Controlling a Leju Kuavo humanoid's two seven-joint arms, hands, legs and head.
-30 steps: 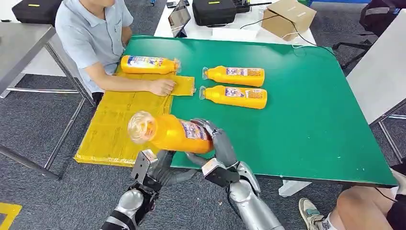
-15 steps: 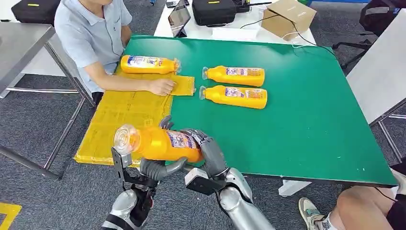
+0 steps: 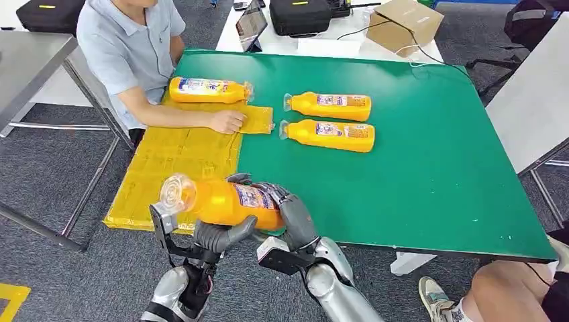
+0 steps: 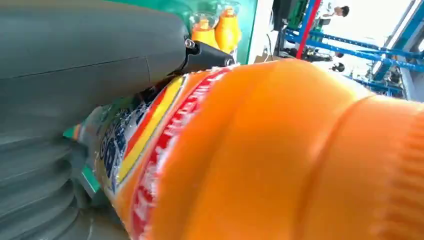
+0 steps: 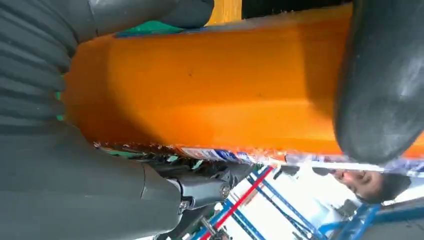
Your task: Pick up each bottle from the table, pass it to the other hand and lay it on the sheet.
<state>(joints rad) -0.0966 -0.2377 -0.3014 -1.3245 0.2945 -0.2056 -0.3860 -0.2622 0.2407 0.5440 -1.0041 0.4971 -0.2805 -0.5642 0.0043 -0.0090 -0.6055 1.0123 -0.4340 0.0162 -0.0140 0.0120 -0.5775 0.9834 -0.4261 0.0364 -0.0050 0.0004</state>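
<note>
Mid-handover at six o'clock, just off the counter point(image 3: 429, 168) edge: left hand point(image 3: 218, 235) cups the held bottle point(image 3: 225, 201) from below while right hand point(image 3: 285, 208) clasps its base. Next, I judge, right lets go; left lays it on the yellow sheet point(image 3: 168, 168) at nine o'clock.

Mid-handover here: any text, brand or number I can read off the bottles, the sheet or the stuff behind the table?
None reads.
Held bottle label: coloured print, blurred, also in the left wrist view.
Two bottles on the green table and: labels too small.
Bottle on the yellow sheet: label too small.
Cardboard box: dark marking, unreadable.
</note>
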